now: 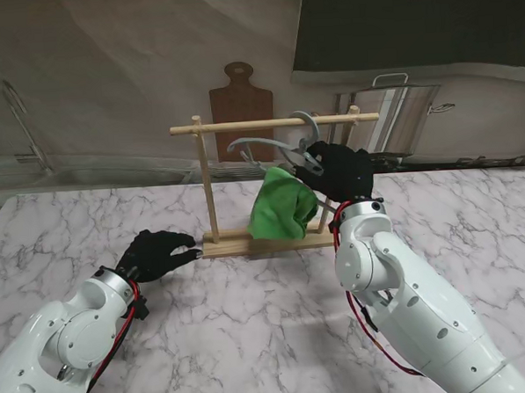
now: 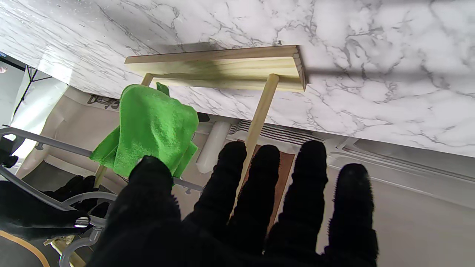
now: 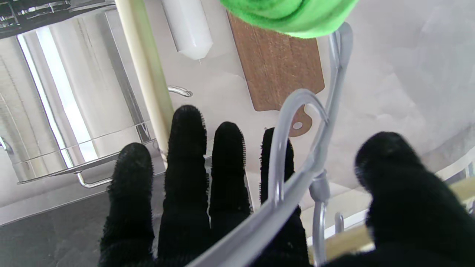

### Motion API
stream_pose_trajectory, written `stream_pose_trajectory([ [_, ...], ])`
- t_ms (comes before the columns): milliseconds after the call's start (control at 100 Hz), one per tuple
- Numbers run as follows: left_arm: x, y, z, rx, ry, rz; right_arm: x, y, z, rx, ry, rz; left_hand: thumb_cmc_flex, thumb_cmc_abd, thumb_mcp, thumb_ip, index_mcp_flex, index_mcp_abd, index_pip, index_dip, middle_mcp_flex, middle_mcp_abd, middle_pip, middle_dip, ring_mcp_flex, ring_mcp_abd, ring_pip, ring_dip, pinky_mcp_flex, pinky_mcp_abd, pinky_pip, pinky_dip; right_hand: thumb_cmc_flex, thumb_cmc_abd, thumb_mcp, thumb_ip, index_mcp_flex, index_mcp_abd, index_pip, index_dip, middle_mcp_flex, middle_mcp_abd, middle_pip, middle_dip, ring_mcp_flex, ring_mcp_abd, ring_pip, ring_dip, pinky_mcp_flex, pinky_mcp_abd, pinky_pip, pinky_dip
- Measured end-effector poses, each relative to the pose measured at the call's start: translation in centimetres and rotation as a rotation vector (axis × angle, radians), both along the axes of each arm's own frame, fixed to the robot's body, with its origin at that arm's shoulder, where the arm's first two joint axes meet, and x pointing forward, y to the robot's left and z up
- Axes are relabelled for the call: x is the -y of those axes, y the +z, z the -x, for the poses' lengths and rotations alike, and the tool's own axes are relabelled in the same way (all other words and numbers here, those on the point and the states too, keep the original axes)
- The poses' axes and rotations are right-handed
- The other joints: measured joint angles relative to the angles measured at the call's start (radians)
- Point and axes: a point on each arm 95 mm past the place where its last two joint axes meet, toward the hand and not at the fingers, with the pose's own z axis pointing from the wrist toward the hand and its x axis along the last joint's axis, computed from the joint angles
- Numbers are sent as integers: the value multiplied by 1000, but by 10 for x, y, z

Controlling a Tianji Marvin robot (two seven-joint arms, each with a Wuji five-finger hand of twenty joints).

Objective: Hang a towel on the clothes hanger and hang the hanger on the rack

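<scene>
A wooden rack (image 1: 241, 125) stands mid-table on a flat base (image 2: 222, 68). The grey clothes hanger (image 1: 260, 144) hangs tilted just under the top bar, with its hook curving up at the bar's right part. A green towel (image 1: 280, 204) is draped over the hanger and bunched toward the right post. My right hand (image 1: 342, 170) is at the hanger's neck. The wire (image 3: 297, 107) runs through the crook between thumb and index finger, and the fingers (image 3: 187, 148) are stretched out. My left hand (image 1: 155, 253) is held open above the marble just left of the base, touching nothing.
Behind the rack a brown cutting board (image 1: 240, 101) leans on the wall, and a steel pot (image 1: 399, 110) stands at the back right. A sink with a curved tap (image 1: 20, 112) lies at the back left. The marble table (image 1: 252, 338) stretches toward me.
</scene>
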Motion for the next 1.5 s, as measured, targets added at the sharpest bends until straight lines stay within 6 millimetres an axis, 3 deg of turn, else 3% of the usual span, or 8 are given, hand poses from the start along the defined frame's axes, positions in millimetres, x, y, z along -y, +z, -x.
stream_pose_trajectory([
  [240, 0, 2, -2, 9, -1, -12, 10, 4, 14, 36, 0, -28, 0, 0, 0, 0, 0, 0, 0, 0, 0, 0, 0, 0, 0, 0, 0, 0, 0, 0, 0, 0, -63, 75, -106, 18, -119, 0, -51, -6, -273, 1, -82, -96, -262, -35, -144, -92, -161, -23, -128, 8],
  [360, 1, 3, -3, 8, -5, -16, 19, 6, 23, 53, -17, -42, 0, 0, 0, 0, 0, 0, 0, 0, 0, 0, 0, 0, 0, 0, 0, 0, 0, 0, 0, 0, -63, 87, -135, 18, -129, 0, -59, -16, -300, 1, -106, -136, -332, -15, -227, -148, -199, -23, -181, 8],
  [780, 5, 4, -7, 20, 7, 90, 96, 9, 74, 225, -142, -8, 0, 0, 0, 0, 0, 0, 0, 0, -29, 0, -40, -8, -4, 0, -27, 0, -1, 0, 0, -3, -60, 112, -156, 18, -129, 0, -71, -30, -299, 2, -143, -195, -358, -15, -290, -194, -237, -24, -250, -11],
  [960, 10, 6, -8, 64, 51, 165, 114, 9, 94, 243, -94, -32, 0, 0, 0, 0, -15, 0, -4, 0, -75, 1, -77, -47, -31, 0, -47, -16, -13, 0, 0, -23, -58, 123, -181, 24, -129, 0, -109, -57, -296, 2, -199, -234, -357, -15, -311, -204, -239, -24, -261, -13],
  [1150, 24, 3, -8, 144, 88, 357, 112, -4, 99, 215, -23, -130, 9, 1, 0, 0, -75, 3, -54, -5, -100, 1, -77, -57, -55, 0, -54, -18, -25, 0, 0, -27, -58, 135, -203, 30, -140, 0, -124, -79, -269, -12, -243, -253, -335, -15, -342, -217, -237, -24, -271, -14],
  [1250, 32, -4, -11, 115, 73, 432, 111, -22, 95, 183, -16, -140, 9, 1, 0, 0, -95, 5, -65, -21, -100, 1, -77, -57, -49, 0, -55, -18, -25, 0, 0, -28, -58, 135, -203, 30, -140, 0, -124, -80, -269, -23, -248, -261, -329, -15, -347, -220, -234, -24, -274, -17],
  [1390, 37, -7, -11, 83, 58, 439, 116, -49, 86, 86, -18, -270, 9, 1, 0, 0, -102, 8, -68, -27, -100, 1, -77, -57, -63, 0, -55, -18, -27, 0, 0, -28, -58, 148, -209, 30, -156, 0, -127, -84, -269, -23, -257, -262, -328, -15, -359, -222, -233, -23, -290, -25],
  [1500, 38, -8, -12, 77, 56, 436, 117, -59, 83, 35, -14, -260, 9, 2, 0, 0, -102, 8, -68, -36, -100, 1, -77, -57, -63, 0, -55, -18, -28, 0, 0, -28, -58, 176, -218, 30, -178, 0, -124, -92, -272, -23, -259, -262, -328, -15, -370, -229, -233, -23, -308, -37],
])
